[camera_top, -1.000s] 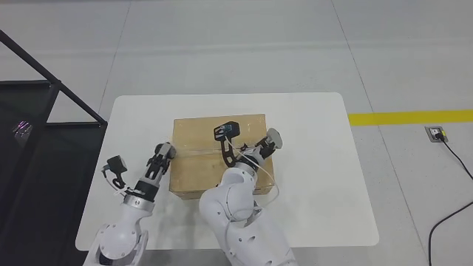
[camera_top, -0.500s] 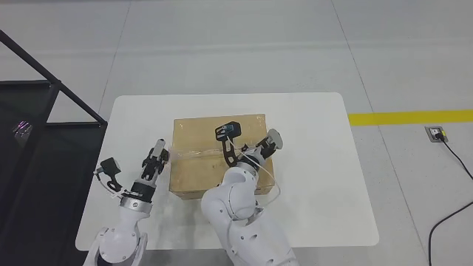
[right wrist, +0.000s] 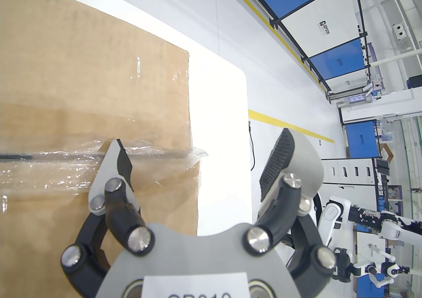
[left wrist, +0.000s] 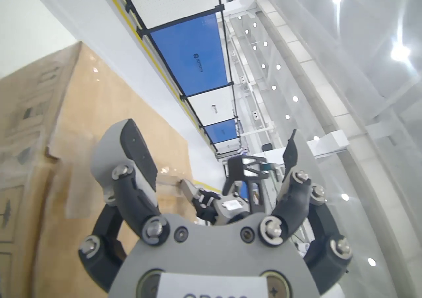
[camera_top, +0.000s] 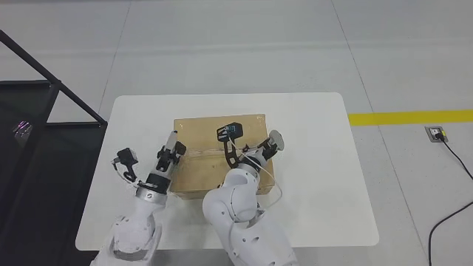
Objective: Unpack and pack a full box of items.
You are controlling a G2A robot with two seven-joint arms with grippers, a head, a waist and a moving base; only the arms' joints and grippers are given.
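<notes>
Though taped (clear), box (camera_top: 214, 129) on white table (camera_top: 310, 118), grey floor (camera_top: 222, 44); both end effectors (left wrist: 211, 134) (right wrist: 201, 141) wide.

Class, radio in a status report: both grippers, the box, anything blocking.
Left gripper open at the left edge of the box. Right gripper open, jaws straddling its right edge at the tape. Box taped shut; tape in the way.

Brown box (camera_top: 201, 134), white table (camera_top: 310, 177), clear tape (right wrist: 46, 164).

Box (camera_top: 211, 134) on table (camera_top: 318, 170), left end effector (camera_top: 176, 145) at its left edge — right end effector (camera_top: 270, 141) opposite.
</notes>
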